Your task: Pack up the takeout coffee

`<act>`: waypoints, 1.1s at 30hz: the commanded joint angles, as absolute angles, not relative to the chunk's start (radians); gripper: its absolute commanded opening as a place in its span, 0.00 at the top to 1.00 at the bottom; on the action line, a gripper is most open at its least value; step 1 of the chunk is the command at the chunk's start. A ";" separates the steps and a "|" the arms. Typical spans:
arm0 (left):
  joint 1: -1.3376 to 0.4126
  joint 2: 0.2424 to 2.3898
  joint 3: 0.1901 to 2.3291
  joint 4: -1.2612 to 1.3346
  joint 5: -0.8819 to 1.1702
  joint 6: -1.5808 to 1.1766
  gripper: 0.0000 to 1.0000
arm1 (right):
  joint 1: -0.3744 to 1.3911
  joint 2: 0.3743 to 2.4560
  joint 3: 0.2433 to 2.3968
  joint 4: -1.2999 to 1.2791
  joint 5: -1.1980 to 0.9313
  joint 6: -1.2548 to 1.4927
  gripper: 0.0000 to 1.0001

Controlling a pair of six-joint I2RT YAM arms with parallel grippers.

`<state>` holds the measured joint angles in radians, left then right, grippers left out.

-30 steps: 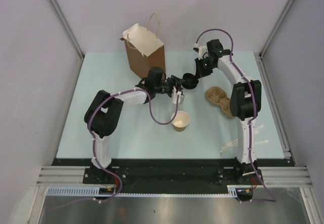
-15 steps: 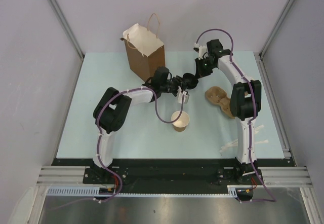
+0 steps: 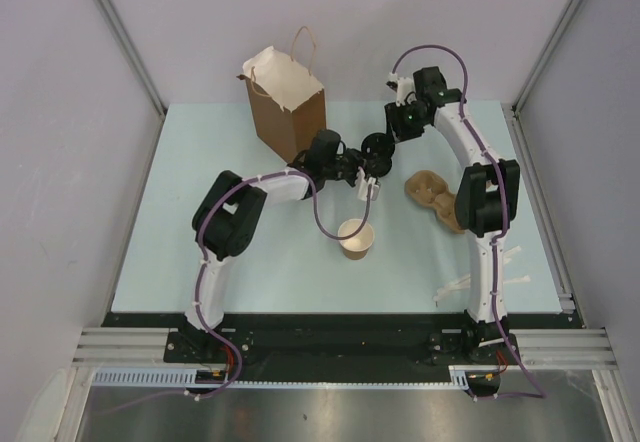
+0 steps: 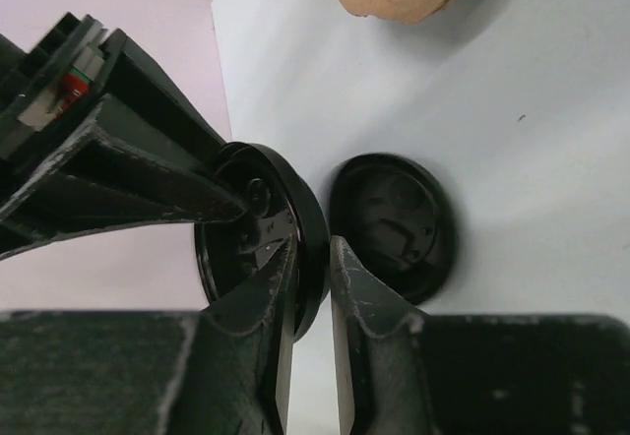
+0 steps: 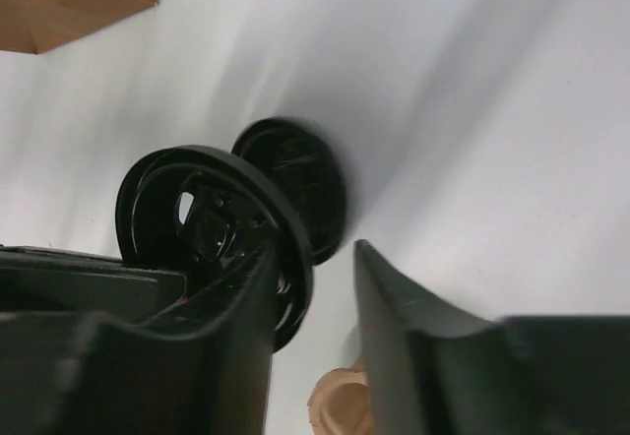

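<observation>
The takeout coffee cup [image 3: 356,238], tan with a pale inside, stands uncovered on the table in front of both grippers. Its round black lid [image 3: 378,149] hangs on edge above the table, between the bag and the carrier. My left gripper [image 3: 372,168] is shut on the lid's rim [image 4: 313,214], one finger on each face. My right gripper [image 3: 393,135] stands open just behind it. In the right wrist view the lid [image 5: 197,209] lies against the left finger, and a clear gap separates it from the right finger of that gripper [image 5: 315,250].
A tall brown paper bag [image 3: 288,102] with twine handles stands open at the back left. A moulded-pulp carrier tray [image 3: 430,194] lies right of the grippers, near the right arm. White strips [image 3: 455,287] lie at the front right.
My left gripper reached right and closed on the lid. My right gripper, which had been shut on the lid, opened and drew back slightly. The cup stayed put.
</observation>
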<state>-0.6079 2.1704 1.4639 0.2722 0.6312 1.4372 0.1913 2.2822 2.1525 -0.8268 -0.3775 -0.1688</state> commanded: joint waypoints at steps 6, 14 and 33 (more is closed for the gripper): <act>-0.614 2.164 1.540 0.242 0.655 1.425 0.85 | 0.147 2.281 2.293 -0.844 -0.356 -0.166 0.34; -0.615 1.945 1.453 0.091 0.733 1.417 0.85 | 0.092 2.136 2.348 -0.831 -0.466 -0.140 0.13; -0.574 1.105 1.321 -0.045 1.040 0.128 0.89 | 0.052 1.292 1.797 -0.549 -0.810 -0.155 0.00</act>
<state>-0.6022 1.2209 1.3148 -0.1776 0.8921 0.7784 0.0166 1.4078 1.9347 -0.6491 -0.7959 -0.1135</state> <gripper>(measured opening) 0.143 0.987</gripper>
